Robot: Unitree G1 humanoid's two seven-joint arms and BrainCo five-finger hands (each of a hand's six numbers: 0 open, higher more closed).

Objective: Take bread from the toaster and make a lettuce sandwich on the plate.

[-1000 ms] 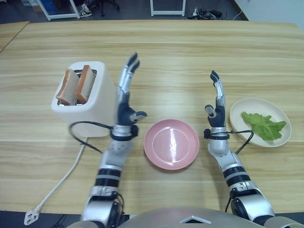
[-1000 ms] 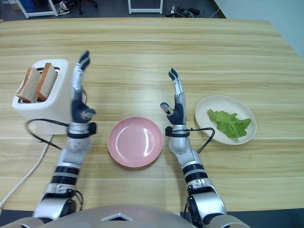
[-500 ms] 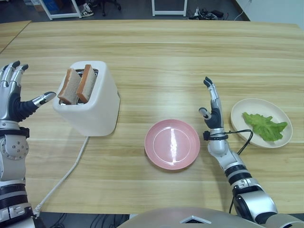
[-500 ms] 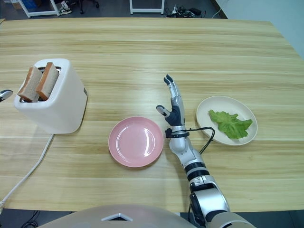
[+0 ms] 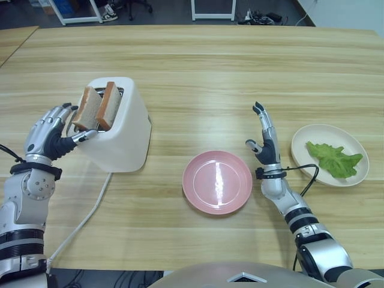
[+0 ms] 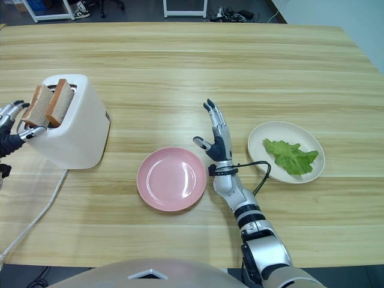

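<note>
While 2 bread slices stand in toaster, left robot hand sits just left of it, loose, gripping nothing; right robot hand well right of toaster, released, upright.

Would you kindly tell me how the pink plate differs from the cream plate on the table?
The pink plate is bare, while the cream plate holds a lettuce leaf. The pink plate lies to the left of the right hand; the cream plate lies to that hand's right, nearer the table's edge. Both are round and lie flat on the wooden table.
</note>
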